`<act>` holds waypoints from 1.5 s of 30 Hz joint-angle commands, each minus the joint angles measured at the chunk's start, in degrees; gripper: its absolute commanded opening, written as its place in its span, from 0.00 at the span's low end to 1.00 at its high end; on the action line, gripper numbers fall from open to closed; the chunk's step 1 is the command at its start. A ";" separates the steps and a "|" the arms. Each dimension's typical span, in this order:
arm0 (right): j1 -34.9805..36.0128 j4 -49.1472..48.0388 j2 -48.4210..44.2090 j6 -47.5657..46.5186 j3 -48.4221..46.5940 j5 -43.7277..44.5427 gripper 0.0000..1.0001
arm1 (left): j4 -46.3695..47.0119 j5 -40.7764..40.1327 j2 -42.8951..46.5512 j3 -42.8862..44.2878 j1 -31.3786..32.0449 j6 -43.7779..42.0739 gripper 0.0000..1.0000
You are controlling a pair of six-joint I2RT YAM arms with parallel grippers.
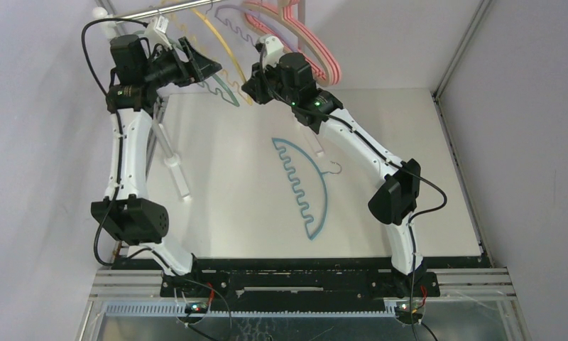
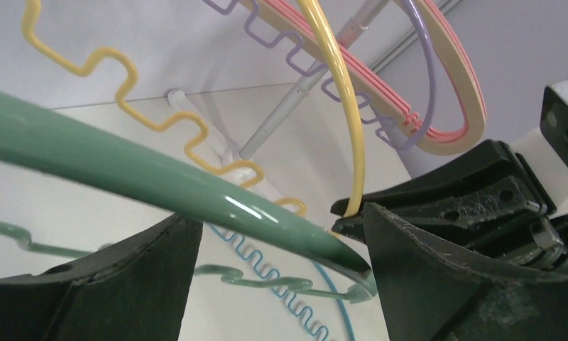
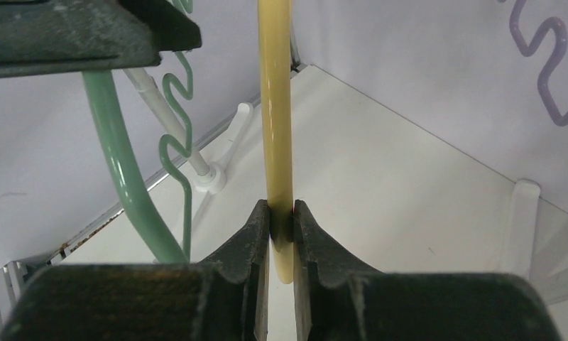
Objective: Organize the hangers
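Teal hanger [image 1: 326, 195] lay flat on the table [image 1: 409, 213], near-centre, nothing touching it. Count: one.

Further back on the left, the left gripper [image 2: 281, 273] stood with its jaws wide apart on either side of the green hanger [image 2: 125, 167], gripping nothing. One green, held up off the table, but I couldn't tell whether its hook was on the rail.

Just right of that, the right gripper [image 3: 281, 220] was pinched tight on the lower end of the yellow hanger [image 3: 275, 106]. One yellow, running up toward the rail.

At the far end, the silver rail [image 1: 167, 8] carried one lavender hanger [image 2: 432, 85]. Right of it hung the pink and tan hangers [image 1: 324, 53], stacked close together, exact number unclear.

My read was well past halfway. Most hung at the back, yellow and green were being sorted at the rail, and teal was left to lift and hang.
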State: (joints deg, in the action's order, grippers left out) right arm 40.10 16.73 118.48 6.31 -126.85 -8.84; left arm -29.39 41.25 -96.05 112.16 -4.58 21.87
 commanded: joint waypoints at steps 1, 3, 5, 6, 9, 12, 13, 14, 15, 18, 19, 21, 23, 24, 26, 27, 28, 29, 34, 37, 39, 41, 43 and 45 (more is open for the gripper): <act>-0.72 -1.89 -0.45 0.56 -1.29 2.54 0.18 | -3.47 0.14 4.32 0.02 -0.32 -4.33 0.88; -0.72 -1.73 -0.50 0.26 -1.27 2.96 0.22 | -3.66 -0.11 5.13 -0.62 -0.34 -4.51 0.89; -0.72 -1.36 -0.59 0.05 -1.25 3.61 0.26 | -3.74 -0.44 5.79 -1.16 -0.38 -4.61 0.89; -0.68 -1.19 -0.66 -0.04 -1.25 3.85 0.27 | -3.86 -0.57 6.03 -1.22 -0.37 -4.77 0.90; -0.72 -1.08 -0.83 -0.22 -1.06 4.49 0.28 | -4.34 -0.99 6.53 -1.24 -0.44 -5.06 0.90; -0.72 -0.93 -0.88 -0.39 -1.03 4.73 0.28 | -4.70 -1.02 7.39 -1.37 -0.50 -4.97 0.90; -0.69 -0.87 -0.88 -0.41 -1.03 4.76 0.29 | -4.71 -0.96 7.72 -1.52 -0.48 -4.91 0.90; -0.64 -0.91 -0.90 -0.42 -1.01 4.86 0.31 | -4.76 -0.92 8.08 -1.86 -0.48 -5.02 0.90; -0.63 -0.84 -0.81 -0.35 -1.01 4.99 0.34 | -4.98 -1.03 8.45 -2.27 -0.49 -5.27 0.90; -0.40 -0.19 -0.97 -0.84 -0.90 6.28 0.44 | -5.66 -1.35 9.27 -3.68 -0.45 -6.01 0.91; -0.30 0.01 -1.09 -0.80 -0.94 7.11 0.49 | -5.49 -1.54 9.69 -4.34 -0.44 -6.10 0.91; -0.33 0.14 -1.39 -0.65 -0.90 7.95 0.58 | -4.77 -2.01 10.75 -5.51 -0.51 -6.09 0.92; -0.41 0.15 -1.91 -0.43 -0.78 8.65 0.66 | -5.14 -2.90 11.40 -5.67 -0.50 -6.54 0.93; -0.41 0.17 -2.13 -0.42 -0.77 8.81 0.68 | -5.53 -3.53 11.54 -5.53 -0.58 -6.83 0.93; -0.37 0.23 -2.87 -0.42 -0.56 9.27 0.72 | -6.50 -4.54 11.87 -5.38 -0.60 -7.60 0.93; -0.37 0.15 -3.30 -0.46 -0.33 9.40 0.74 | -7.00 -4.94 12.14 -5.31 -0.57 -7.89 0.93; -0.37 0.10 -3.78 -0.50 0.14 9.61 0.75 | -7.33 -5.14 12.34 -5.43 -0.56 -8.19 0.93; -0.30 0.13 -4.31 -0.58 0.50 9.85 0.77 | -7.63 -5.26 12.60 -5.60 -0.59 -8.36 0.93; -0.02 0.07 -7.35 -1.49 3.05 10.68 0.82 | -7.63 -5.75 15.04 -8.19 -0.68 -8.68 0.94; 0.07 -0.01 -10.26 -2.19 5.39 11.47 0.83 | -7.54 -5.60 17.07 -10.16 -0.68 -8.71 0.94; 0.07 -0.09 -12.38 -2.66 7.39 12.08 0.84 | -7.17 -5.30 18.47 -11.90 -0.72 -8.49 0.94; 0.11 -0.64 -14.96 -3.06 9.80 12.66 0.85 | -6.52 -5.09 20.18 -14.04 -0.66 -8.15 0.94; 0.23 -0.98 -17.47 -3.70 12.30 13.34 0.86 | -5.81 -5.02 21.84 -16.08 -0.63 -7.80 0.94; 0.52 -1.00 -19.79 -4.76 14.39 14.43 0.87 | -5.61 -4.99 23.29 -17.93 -0.67 -7.61 0.94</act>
State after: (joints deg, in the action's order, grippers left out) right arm 39.92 17.61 105.84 4.19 -115.22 2.96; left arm -37.47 36.01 -76.90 96.73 -4.91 14.55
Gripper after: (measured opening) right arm 0.861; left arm 0.940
